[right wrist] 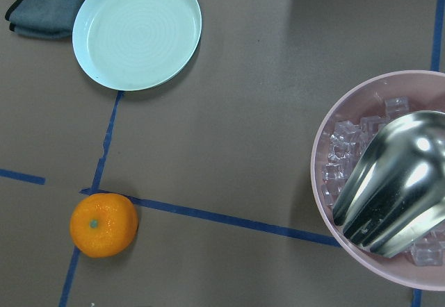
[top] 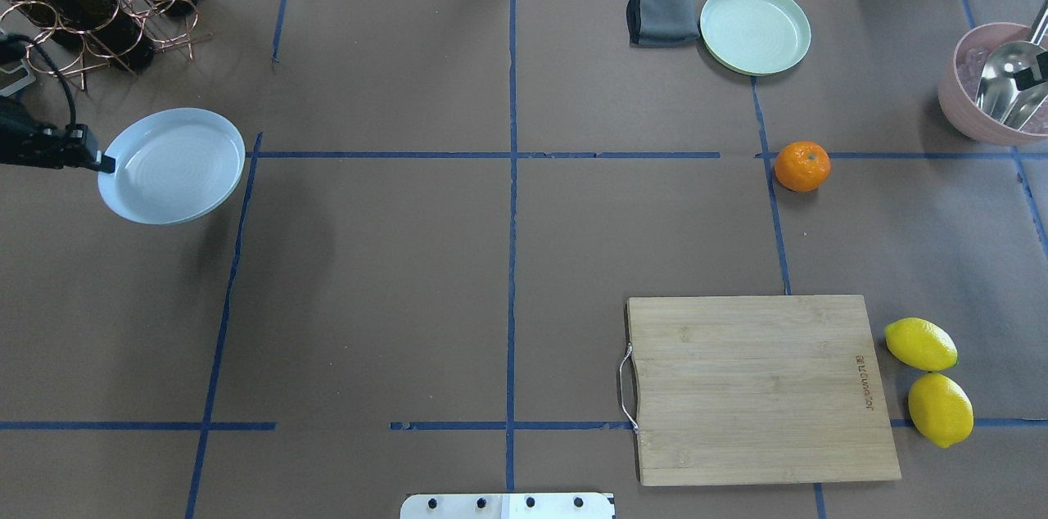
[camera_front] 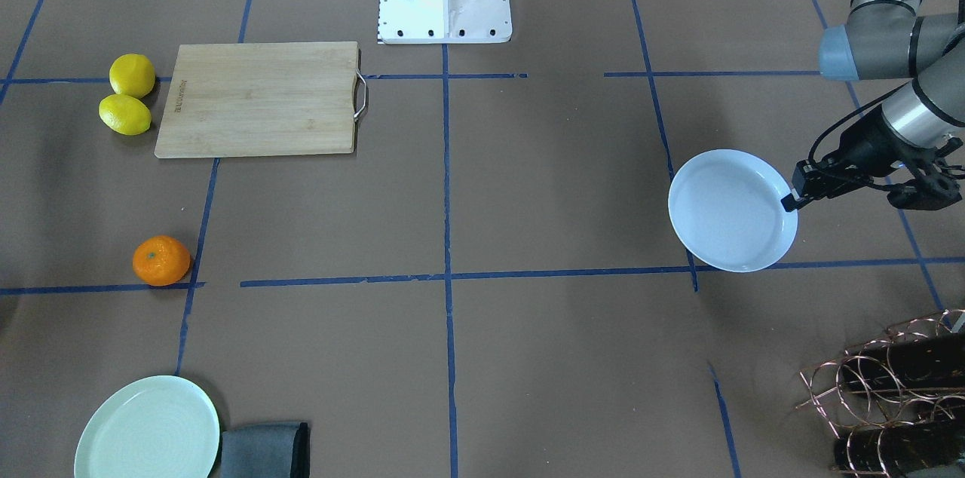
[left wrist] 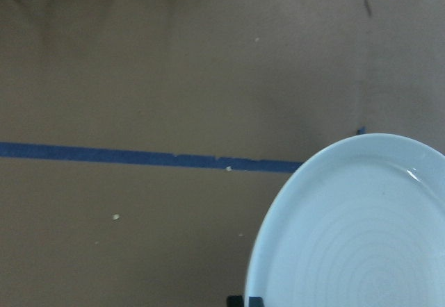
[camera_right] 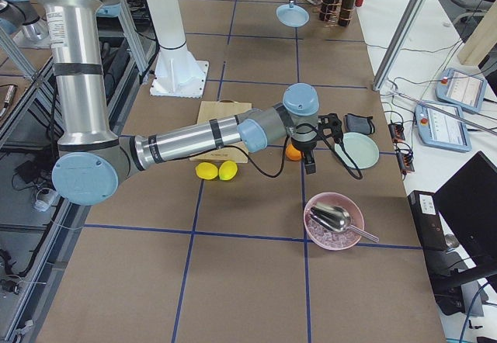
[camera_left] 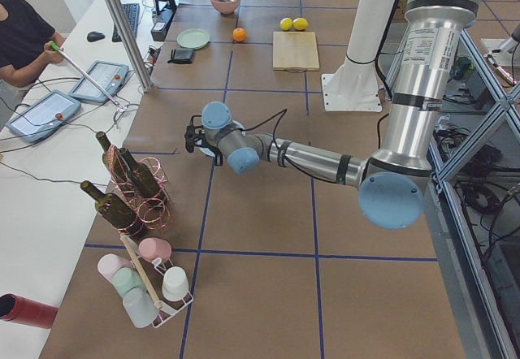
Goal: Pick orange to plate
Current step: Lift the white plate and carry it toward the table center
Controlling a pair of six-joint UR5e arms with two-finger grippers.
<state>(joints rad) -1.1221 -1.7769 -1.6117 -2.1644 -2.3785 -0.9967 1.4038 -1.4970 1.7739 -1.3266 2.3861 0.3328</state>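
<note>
Cutting board (top: pixel 761 388) w/ small brand mark, too tiny to read

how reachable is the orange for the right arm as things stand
Probably yes. The orange sits alone, top exposed, and the right gripper hangs close beside it in the right side view. The mint-green plate and pink ice bowl stand apart, so nothing seems to block a descent.

The plate (camera_front: pixel 727 210) in my left pincer (camera_front: pixel 789 201) is showing smooth, glossy, faintly ridged glaze; the table (camera_front: pixel 565 184) below is looking matt, papery.
</note>
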